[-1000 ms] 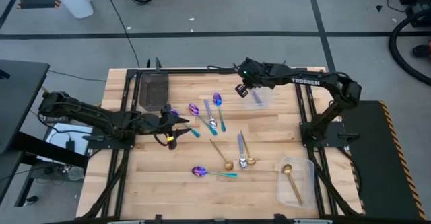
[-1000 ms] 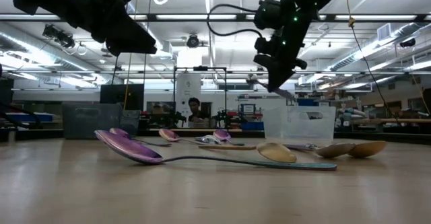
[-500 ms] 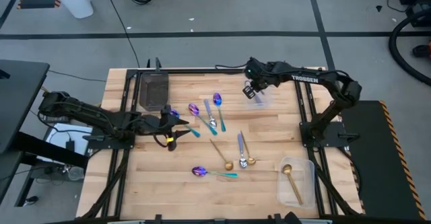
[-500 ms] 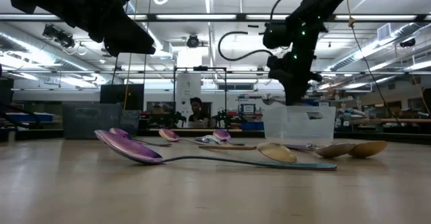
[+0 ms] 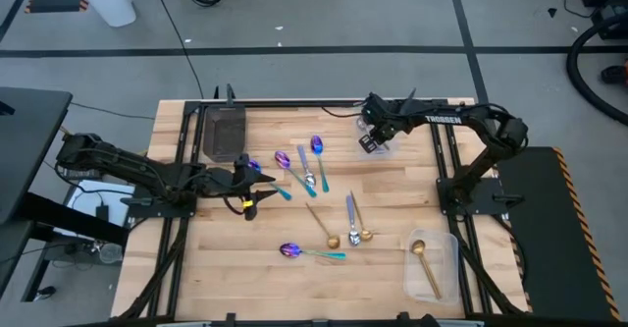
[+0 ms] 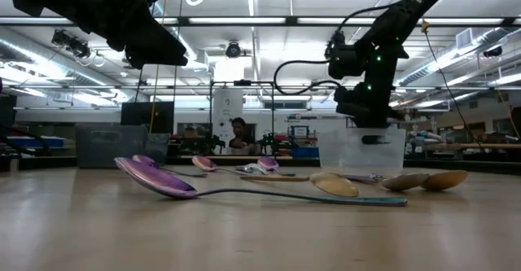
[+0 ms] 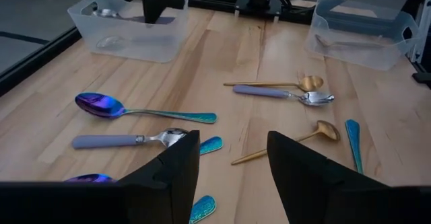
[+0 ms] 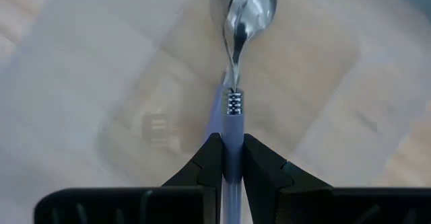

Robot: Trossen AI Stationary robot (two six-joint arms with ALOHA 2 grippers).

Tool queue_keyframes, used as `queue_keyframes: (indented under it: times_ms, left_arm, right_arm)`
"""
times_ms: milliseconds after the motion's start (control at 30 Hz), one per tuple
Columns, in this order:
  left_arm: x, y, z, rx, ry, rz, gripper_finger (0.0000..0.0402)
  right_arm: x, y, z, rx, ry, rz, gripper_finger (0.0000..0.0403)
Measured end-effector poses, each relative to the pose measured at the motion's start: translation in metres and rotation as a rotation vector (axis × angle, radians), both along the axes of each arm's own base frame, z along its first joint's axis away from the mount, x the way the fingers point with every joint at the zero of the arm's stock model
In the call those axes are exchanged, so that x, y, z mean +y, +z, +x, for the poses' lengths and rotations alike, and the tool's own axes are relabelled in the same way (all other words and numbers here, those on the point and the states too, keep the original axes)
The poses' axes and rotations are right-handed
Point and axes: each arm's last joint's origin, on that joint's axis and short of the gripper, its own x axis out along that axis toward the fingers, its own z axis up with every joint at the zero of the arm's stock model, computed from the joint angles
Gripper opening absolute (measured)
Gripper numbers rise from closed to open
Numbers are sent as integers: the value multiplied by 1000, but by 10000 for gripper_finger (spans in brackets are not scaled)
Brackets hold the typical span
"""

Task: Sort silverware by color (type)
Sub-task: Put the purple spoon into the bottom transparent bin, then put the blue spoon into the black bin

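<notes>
Nearest you, the left gripper point(image 7: 227, 173) hovers over the loose spoons point(image 5: 316, 204) at mid-table, fingers apart and empty. Farther off, the right gripper point(image 8: 227, 158) is clamped on the handle of a lavender-handled spoon point(image 8: 237, 22), its silver bowl held about level over the clear bin point(image 5: 385, 148) at the table's far edge. The step in hand appears to be the drop-off. Next you should part the fingers over the bin, then return for another spoon.
</notes>
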Motion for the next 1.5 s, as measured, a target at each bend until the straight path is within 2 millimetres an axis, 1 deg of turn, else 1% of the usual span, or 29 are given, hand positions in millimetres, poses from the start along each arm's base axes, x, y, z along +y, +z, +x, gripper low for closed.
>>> queue_keyframes:
  times_ms: [267, 667, 867, 967, 1100, 1300, 1400, 1500]
  left_arm:
    - [0, 0, 0, -1, 1, -3, 180]
    - [0, -1, -1, 14, 0, 2, 180]
    - [0, -5, -2, 57, 2, 8, 180]
    - [1, -10, -5, 113, 1, 19, 180]
    - [2, -17, -9, 204, -8, 55, 180]
    - [3, -23, -14, 285, -9, 71, 180]
    - [5, -25, -15, 313, 2, 70, 180]
    - [12, -28, -17, 347, 24, 46, 180]
  right_arm:
    - [1, -8, -4, -17, -39, 22, 51]
    - [1, -9, -4, -30, -51, 22, 110]
    - [0, -8, -3, -45, -61, 16, 119]
    - [0, -8, -2, -56, -57, 38, 119]
    - [-2, 4, 3, -83, -44, 56, 119]
    - [-1, 31, 20, -135, -3, 10, 119]
    - [4, 44, 30, -164, 32, -14, 119]
    - [13, 57, 43, -184, 80, -36, 119]
